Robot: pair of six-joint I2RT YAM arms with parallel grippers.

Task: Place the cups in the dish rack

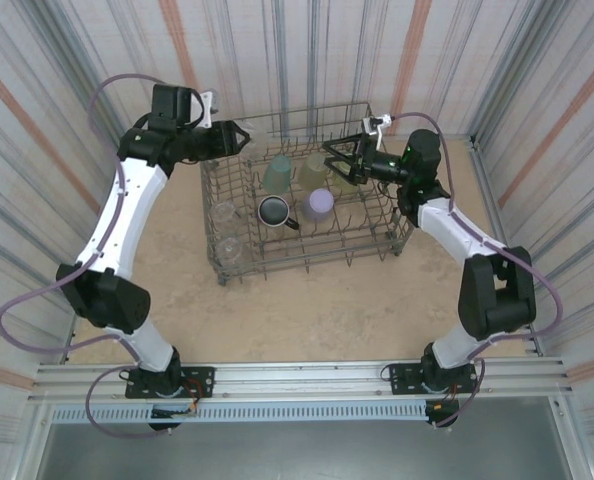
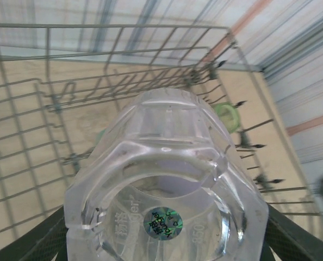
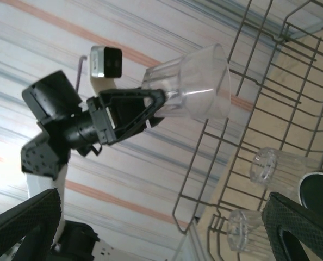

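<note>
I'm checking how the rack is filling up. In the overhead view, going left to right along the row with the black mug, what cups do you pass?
In the dish rack: clear tumbler → black mug → pale purple cup.

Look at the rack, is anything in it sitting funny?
The black mug in the dish rack sits bottom up, and the purple cup beside it looks bottom up. Nothing looks spilled or broken.
</note>
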